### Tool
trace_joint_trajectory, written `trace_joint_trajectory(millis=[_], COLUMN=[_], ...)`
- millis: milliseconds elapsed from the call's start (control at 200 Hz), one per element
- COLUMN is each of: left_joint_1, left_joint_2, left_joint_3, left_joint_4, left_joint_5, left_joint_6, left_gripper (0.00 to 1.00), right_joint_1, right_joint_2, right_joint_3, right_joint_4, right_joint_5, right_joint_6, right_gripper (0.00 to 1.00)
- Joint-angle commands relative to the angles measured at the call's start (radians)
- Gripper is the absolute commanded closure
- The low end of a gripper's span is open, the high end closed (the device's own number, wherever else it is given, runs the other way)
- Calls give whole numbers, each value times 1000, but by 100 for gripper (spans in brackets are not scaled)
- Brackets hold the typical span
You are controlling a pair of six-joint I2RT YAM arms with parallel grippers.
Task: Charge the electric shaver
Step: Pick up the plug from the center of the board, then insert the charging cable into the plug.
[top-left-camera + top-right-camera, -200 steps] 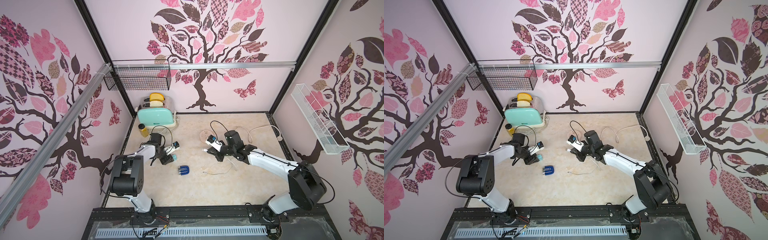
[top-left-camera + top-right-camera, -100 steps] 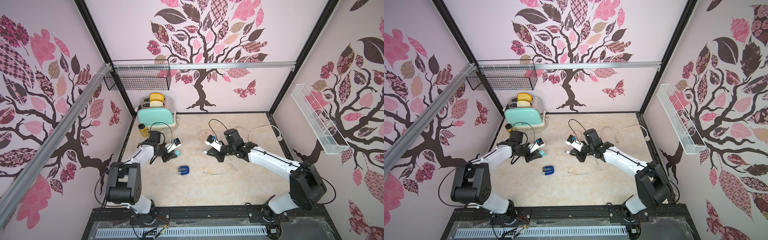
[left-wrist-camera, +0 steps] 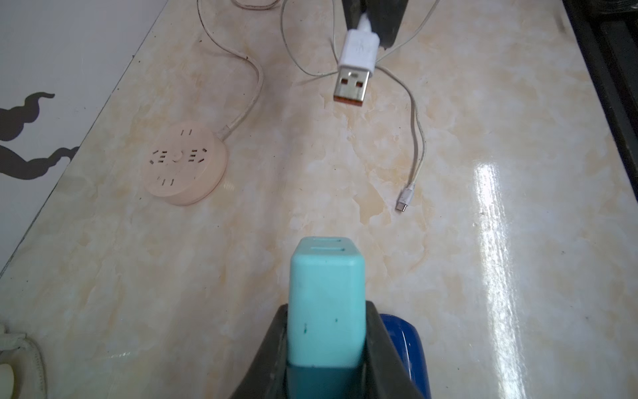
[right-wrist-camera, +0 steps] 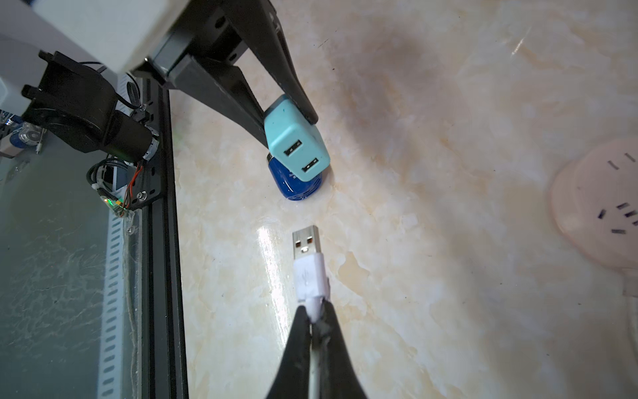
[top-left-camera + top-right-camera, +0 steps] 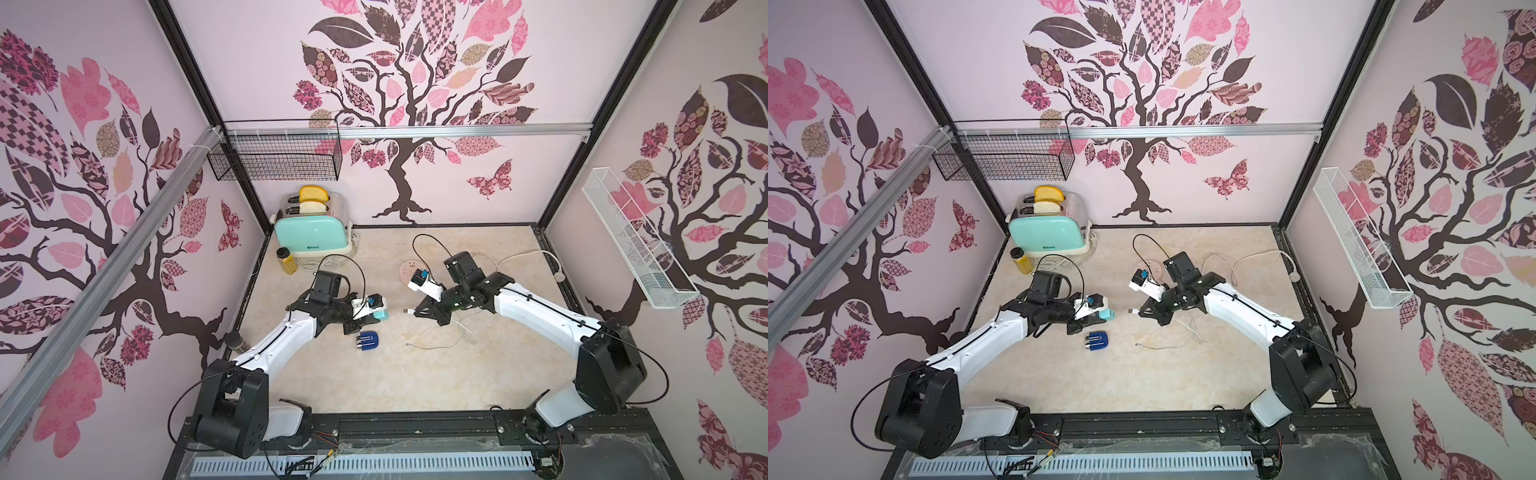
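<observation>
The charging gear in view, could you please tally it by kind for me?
electric shaver: 1
teal plug adapter: 1
white USB cable: 1
pink socket hub: 1
Total: 4

Bright, glary tabletop (image 3: 490, 207); foreground perhaps soft

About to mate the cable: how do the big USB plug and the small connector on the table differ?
The USB plug is pinched in the right gripper, off the table; the small connector lies loose on it. The USB plug is broad with a wide metal shell; the small connector is far slimmer. The USB plug faces the teal adapter; the small connector does not. Both are white and unplugged.
</observation>
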Motion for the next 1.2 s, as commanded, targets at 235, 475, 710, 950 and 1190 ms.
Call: trace_joint_trajectory(millis=[235,475,710,950,1190], left_joint_1=[-64,-70,-70,-70,-70], left_joint_2=[-30,-33,-33,-34,-29], left_joint_3=[-27,-19,-5,5,3], left_joint_4=[67,54,35,31,13], left_joint_5=[100,102,95,106,99], left_joint_6=[42,47,57,53,70], left_gripper=[100,100,100,100,100], right_joint_1=[-1,14,22,35,45], right_joint_2=[-15,1,26,59,50], right_joint_3=[-3,1,12,12,14], right_joint_4=[-56,-67,-68,-61,-28], right_joint_5=[-87,-115,-113,-98,-107], right_joint_6=[-13,-23,-22,-15,-1], right_gripper=[100,100,100,100,100])
